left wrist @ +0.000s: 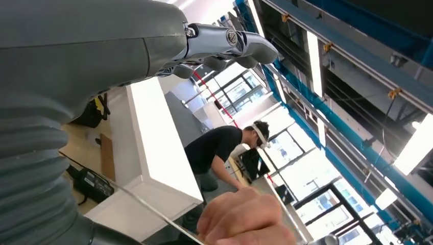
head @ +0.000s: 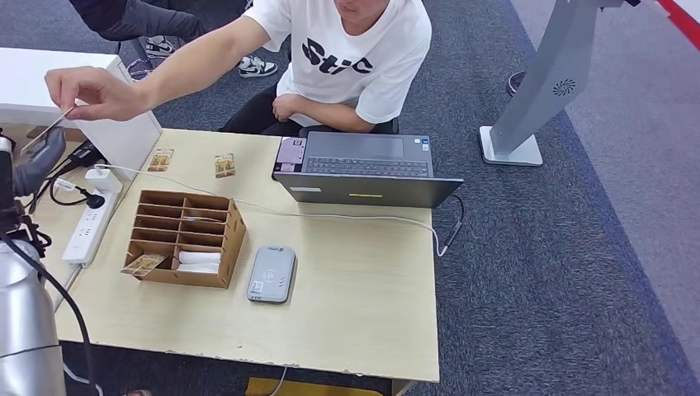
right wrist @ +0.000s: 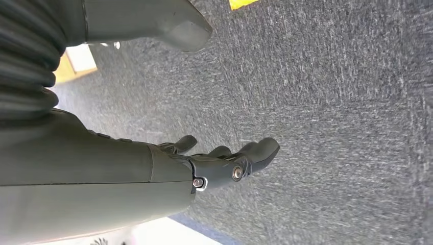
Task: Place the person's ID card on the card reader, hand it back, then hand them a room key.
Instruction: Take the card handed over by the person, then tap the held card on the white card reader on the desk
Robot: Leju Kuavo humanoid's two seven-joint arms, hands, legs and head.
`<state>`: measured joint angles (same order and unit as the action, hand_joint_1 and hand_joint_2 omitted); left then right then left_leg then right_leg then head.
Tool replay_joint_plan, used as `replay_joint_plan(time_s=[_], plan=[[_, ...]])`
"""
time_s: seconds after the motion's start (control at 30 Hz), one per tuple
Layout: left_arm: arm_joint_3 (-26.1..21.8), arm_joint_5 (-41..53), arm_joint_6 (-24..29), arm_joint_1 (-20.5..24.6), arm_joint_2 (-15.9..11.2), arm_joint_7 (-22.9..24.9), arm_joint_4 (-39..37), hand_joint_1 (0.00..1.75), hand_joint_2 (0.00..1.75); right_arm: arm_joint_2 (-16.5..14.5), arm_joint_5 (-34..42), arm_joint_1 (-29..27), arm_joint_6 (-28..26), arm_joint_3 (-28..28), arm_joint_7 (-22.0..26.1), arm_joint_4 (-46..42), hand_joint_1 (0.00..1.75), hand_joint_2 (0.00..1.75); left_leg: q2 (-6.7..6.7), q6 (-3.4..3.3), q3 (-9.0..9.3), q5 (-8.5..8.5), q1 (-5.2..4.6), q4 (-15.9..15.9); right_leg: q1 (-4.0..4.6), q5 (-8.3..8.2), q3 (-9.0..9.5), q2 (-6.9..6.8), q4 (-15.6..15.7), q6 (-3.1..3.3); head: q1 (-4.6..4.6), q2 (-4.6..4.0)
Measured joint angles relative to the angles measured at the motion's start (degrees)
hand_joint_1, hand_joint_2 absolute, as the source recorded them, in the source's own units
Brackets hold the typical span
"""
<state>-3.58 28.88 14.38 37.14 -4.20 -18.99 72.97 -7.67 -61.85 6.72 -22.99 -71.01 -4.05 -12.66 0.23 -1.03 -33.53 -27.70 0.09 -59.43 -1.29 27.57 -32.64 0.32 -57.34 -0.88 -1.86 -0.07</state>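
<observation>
The counter (head: 363, 280) carries a laptop (head: 363, 173), a cardboard organiser (head: 186, 238) and the grey card reader (head: 271, 274), whose top face is bare. The seated person (head: 347, 58) extends a hand (head: 87, 91) toward the counter's far left corner, pinching the ID card (head: 45, 132) by one end. The left hand (head: 37, 161) is raised just beside the card; its fingers (left wrist: 230, 46) are apart and hold nothing, and contact with the card cannot be confirmed. The right hand (right wrist: 224, 163) hangs over the carpet, fingers loosely spread, empty. Judged status: the task is at its first step. Card transfer, placement on the reader, return and room-key delivery all remain.
</observation>
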Motion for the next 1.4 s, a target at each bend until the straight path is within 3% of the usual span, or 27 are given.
replay_joint_plan(time_s=[0.47, 0.5, 0.6, 0.63, 1.4], plan=[[12.27, 11.88, -1.11, 16.39, -0.13, 7.61, -16.55, 0.01, 1.75, 0.0, -5.15, -0.36, 2.04, 4.87, -1.52, 0.26, 0.0, 1.75, 0.07, 0.02, -0.01, 0.02, 0.0, 0.0, 0.01, -0.04, -0.01, 0.05, -0.03, 0.03, 0.03, 0.0], [13.06, 12.75, -1.17, 17.31, -0.17, 8.13, -17.51, 0.13, 1.75, 0.0, -5.65, -0.4, 2.29, 5.32, -1.64, 0.27, 0.0, 1.75, 0.07, 0.02, -0.01, 0.02, 0.0, 0.0, 0.01, -0.04, -0.01, 0.05, -0.03, 0.03, 0.03, 0.0], [15.35, 15.75, -1.34, 18.84, -0.45, 9.79, -19.67, 1.43, 1.75, -0.02, -7.62, -0.56, 3.04, 6.78, -1.8, 0.32, 0.0, 1.75, 0.07, 0.02, -0.01, 0.02, 0.0, 0.01, 0.0, -0.04, -0.01, 0.05, -0.04, 0.03, 0.03, 0.0], [16.0, 16.67, -1.39, 18.94, -0.57, 10.22, -20.07, 1.75, 1.75, -0.02, -8.34, -0.61, 3.28, 7.23, -1.82, 0.33, 0.0, 1.75, 0.07, 0.02, -0.02, 0.02, 0.0, 0.01, 0.01, -0.04, -0.01, 0.05, -0.04, 0.03, 0.03, 0.0], [18.36, 17.51, -3.42, 14.76, -3.66, 10.7, -20.92, 1.75, 1.75, -0.02, -10.35, -1.12, 4.45, 9.68, -2.44, 0.55, 0.0, 1.75, 0.04, 0.02, -0.07, 0.02, 0.0, 0.01, 0.01, -0.04, -0.02, 0.03, -0.05, 0.03, 0.03, 0.0]])
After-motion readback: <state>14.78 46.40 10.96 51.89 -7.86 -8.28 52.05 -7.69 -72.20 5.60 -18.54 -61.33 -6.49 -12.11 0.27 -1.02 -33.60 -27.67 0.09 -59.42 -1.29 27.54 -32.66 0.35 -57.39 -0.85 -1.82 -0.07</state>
